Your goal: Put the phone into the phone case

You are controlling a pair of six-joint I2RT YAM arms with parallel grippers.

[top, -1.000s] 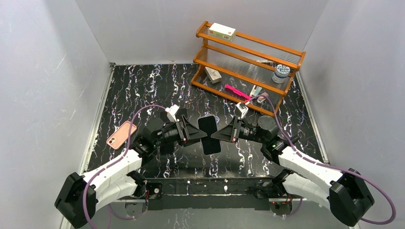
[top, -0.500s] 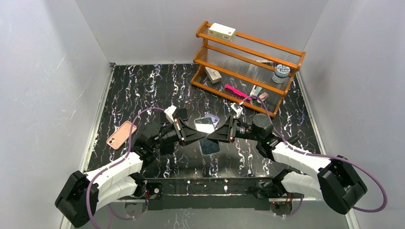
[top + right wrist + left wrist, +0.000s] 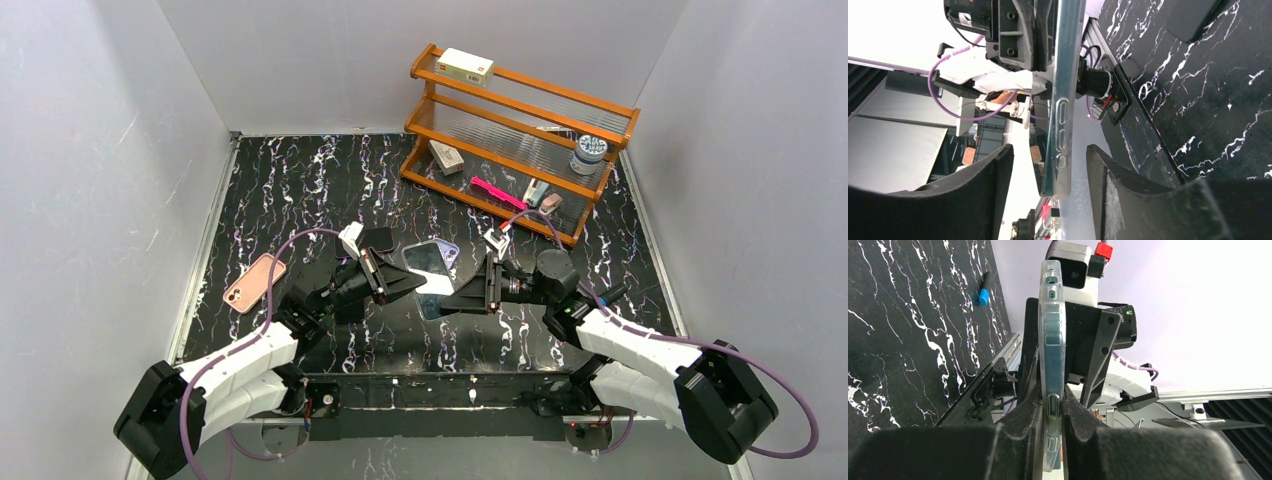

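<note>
Left claw has the case, right claw backed off.
I see left pinching the clear case's edge at frame centre. Right is spread either side, now lower versus 0.5 s ago. Pink phone lies mid-left.

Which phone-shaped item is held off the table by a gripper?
The clear case, pinched edge-on by the left gripper at centre; the pink phone lies flat on the table at the left, untouched.

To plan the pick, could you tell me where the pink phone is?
In the top view, the pink phone lies on the table, left of the left arm.
</note>
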